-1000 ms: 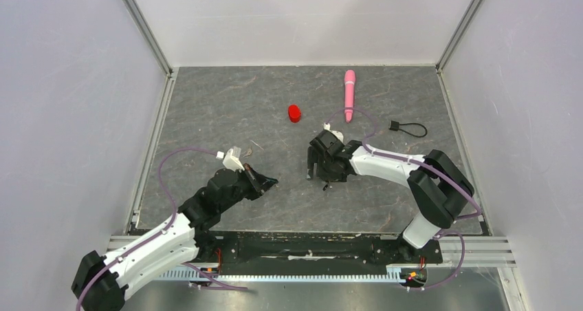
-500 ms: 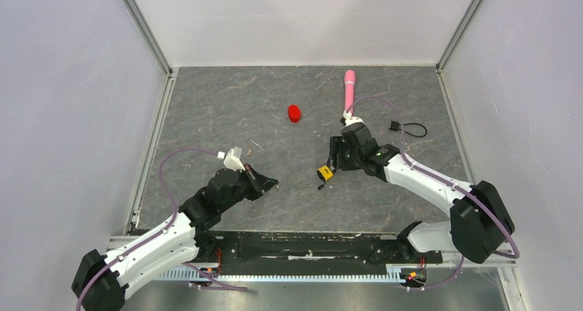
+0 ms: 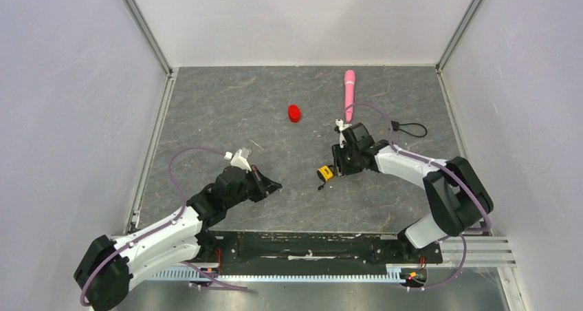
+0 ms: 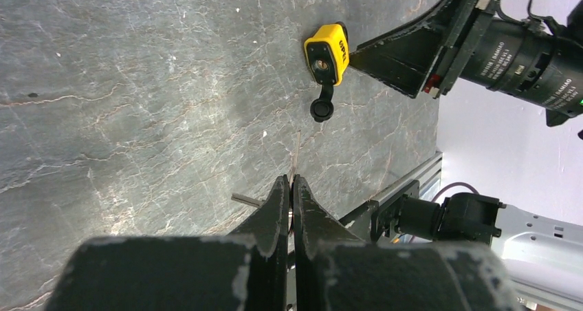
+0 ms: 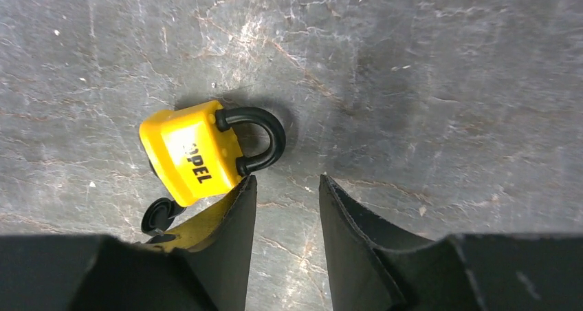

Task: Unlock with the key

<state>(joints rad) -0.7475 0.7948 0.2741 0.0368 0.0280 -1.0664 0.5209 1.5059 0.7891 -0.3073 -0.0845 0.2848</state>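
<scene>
Left gripper (image 4: 289,180) pinched the key (image 4: 296,156); right gripper (image 5: 285,187) stood spread, one finger touching the padlock (image 5: 185,156), both well inside the table (image 3: 227,104) edges.

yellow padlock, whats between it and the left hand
Left wrist view: only bare table and the black cap attached to the yellow padlock, beyond the key in the left hand.
</scene>
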